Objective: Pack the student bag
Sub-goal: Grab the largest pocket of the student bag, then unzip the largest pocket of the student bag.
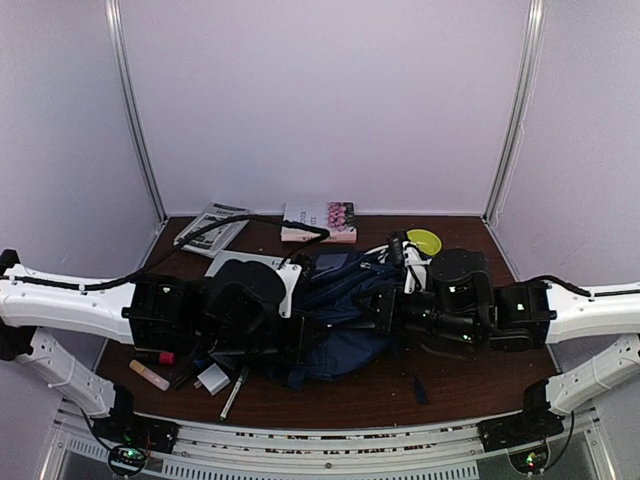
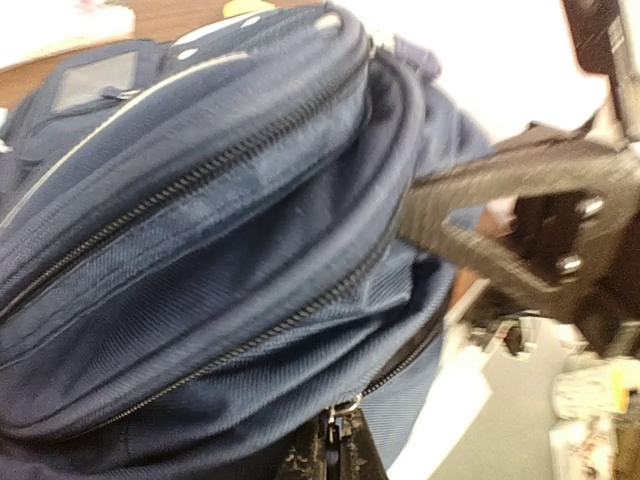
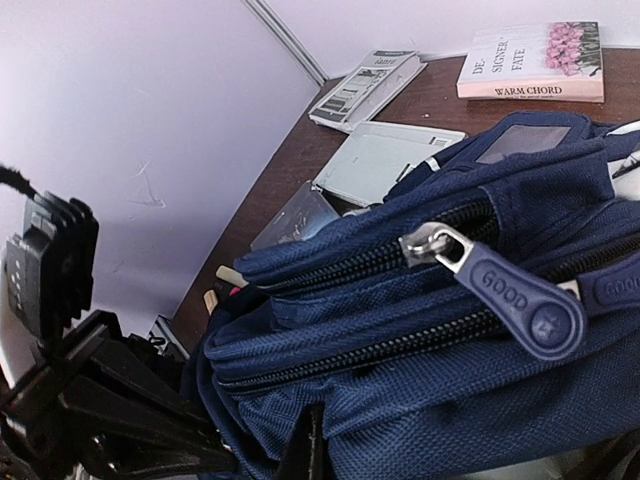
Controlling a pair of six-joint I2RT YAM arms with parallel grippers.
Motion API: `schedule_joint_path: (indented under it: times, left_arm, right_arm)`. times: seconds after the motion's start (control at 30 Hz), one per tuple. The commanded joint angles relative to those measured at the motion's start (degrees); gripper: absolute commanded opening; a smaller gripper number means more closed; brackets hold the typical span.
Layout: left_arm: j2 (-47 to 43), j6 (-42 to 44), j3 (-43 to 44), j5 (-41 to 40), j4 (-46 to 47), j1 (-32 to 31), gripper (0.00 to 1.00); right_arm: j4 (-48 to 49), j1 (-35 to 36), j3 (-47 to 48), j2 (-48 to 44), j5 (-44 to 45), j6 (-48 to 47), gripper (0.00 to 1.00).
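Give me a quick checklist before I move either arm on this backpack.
1. Left gripper clamped on the student bag, just below a zip slider: ok.
2. Right gripper shut on the bag's fabric: ok.
3. Zips facing the wrist cameras opened for packing: not ok. They are closed, including the one with the blue pull tab.
4. Main compartment open: cannot tell.
5. Book, grey pad and marker packed: not ok. They lie on the table.
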Motion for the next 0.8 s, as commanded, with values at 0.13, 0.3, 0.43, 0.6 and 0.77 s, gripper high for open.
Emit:
schedule_joint_path:
  times: [0.13, 0.3, 0.43, 0.6, 0.77]
  left_arm:
    - [-0.9, 1.2, 2.8, 21.2, 11.2, 5.8, 0.0]
    - [0.8, 1.8, 7.9, 24.6, 4.5, 5.8, 0.06]
    - [-2.4, 5.0, 8.4, 17.3, -7.3, 5.8, 0.0]
    - [-8.8, 2.3, 1.3, 7.9, -15.0, 6.6, 0.0]
    - [-12.5, 0.1, -5.8, 5.7, -14.0, 8.1, 0.0]
  right_arm:
    - [3.9, 0.5, -4.4, -3.0, 1.9, -2.3, 0.0]
    - [3.0, 0.5, -4.8, -1.9, 3.1, -3.4, 0.0]
    - [1.3, 0.4, -6.6, -3.3, 6.2, -5.6, 0.0]
    - [0.8, 0.1, -10.0, -8.2, 7.9, -9.1, 0.0]
    - [1.8, -0.5, -12.9, -14.2, 7.6, -8.9, 0.0]
